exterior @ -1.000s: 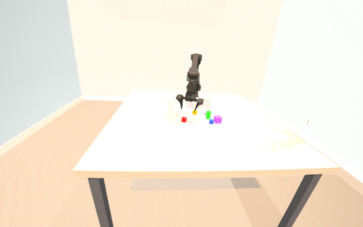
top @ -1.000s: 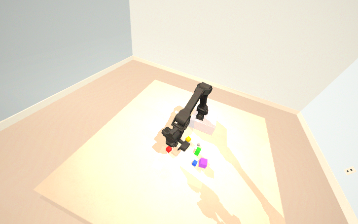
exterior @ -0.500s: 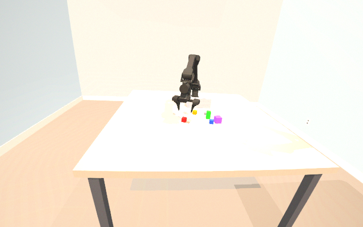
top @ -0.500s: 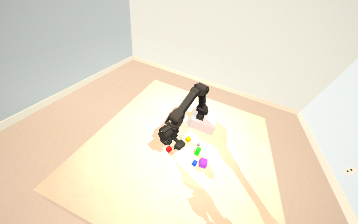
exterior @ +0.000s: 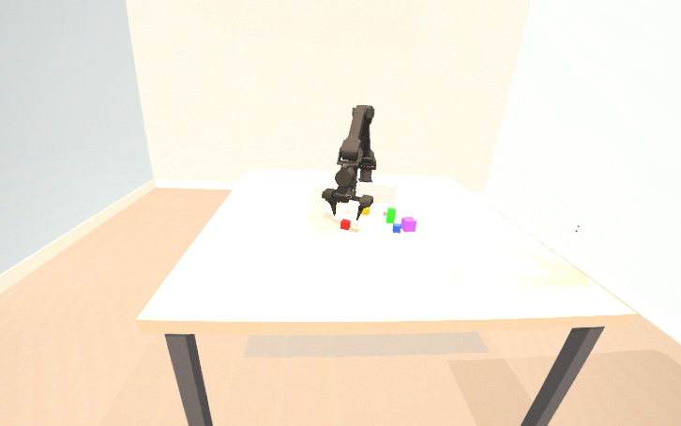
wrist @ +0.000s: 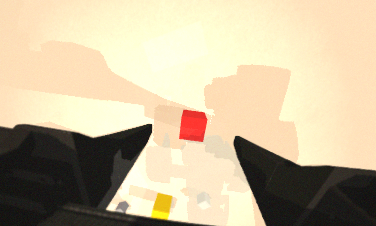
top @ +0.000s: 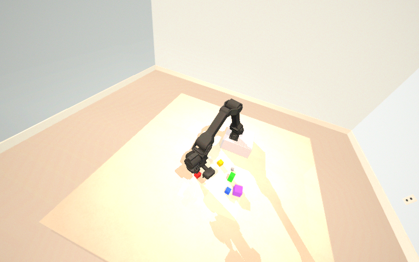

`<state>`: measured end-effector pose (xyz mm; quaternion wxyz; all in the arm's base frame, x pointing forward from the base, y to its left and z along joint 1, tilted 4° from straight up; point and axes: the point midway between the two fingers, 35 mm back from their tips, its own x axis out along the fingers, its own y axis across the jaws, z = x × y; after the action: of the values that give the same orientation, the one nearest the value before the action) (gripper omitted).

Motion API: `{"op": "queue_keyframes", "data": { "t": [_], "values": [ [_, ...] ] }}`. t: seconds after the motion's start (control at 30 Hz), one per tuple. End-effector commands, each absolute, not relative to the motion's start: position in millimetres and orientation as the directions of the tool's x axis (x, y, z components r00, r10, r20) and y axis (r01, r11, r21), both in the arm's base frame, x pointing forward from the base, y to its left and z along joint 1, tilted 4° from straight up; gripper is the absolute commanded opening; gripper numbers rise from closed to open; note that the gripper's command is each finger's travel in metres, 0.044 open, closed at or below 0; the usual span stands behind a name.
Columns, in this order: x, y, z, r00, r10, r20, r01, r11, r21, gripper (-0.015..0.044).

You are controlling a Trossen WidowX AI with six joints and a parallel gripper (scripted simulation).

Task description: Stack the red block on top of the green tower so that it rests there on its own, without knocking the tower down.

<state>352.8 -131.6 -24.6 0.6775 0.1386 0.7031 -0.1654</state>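
The red block (top: 197,175) (exterior: 344,224) (wrist: 193,126) sits on the table. In the wrist view it lies in line with the gap between the fingertips, a little beyond them. My gripper (exterior: 346,217) (wrist: 193,133) is open and empty, pointing down above the red block. In the top view the arm covers part of the gripper and comes close to the block's edge. The green tower (top: 231,176) (exterior: 390,215) stands upright on the table, to the right of the gripper in the top and exterior views. It is not in the wrist view.
A purple block (top: 237,190) (exterior: 409,224) and a smaller blue block (top: 227,191) (exterior: 397,228) stand near the tower. A yellow block (top: 220,162) (exterior: 366,211) (wrist: 162,205) lies between the arm's base and the red block. A small grey block (top: 232,169) is behind the tower.
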Motion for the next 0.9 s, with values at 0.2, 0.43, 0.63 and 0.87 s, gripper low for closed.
{"op": "queue_keyframes", "data": {
  "t": [0.2, 0.43, 0.63, 0.87],
  "values": [
    [352, -131, -43, -0.045, -0.024, -0.999, 0.419, 0.907, -0.041, 0.044],
    [351, -132, -54, -0.045, -0.024, -0.999, 0.419, 0.907, -0.041, 0.044],
    [350, -132, -61, -0.045, -0.024, -0.999, 0.419, 0.907, -0.041, 0.044],
    [350, -132, -61, -0.045, -0.024, -0.999, 0.419, 0.907, -0.041, 0.044]
  ]
}}
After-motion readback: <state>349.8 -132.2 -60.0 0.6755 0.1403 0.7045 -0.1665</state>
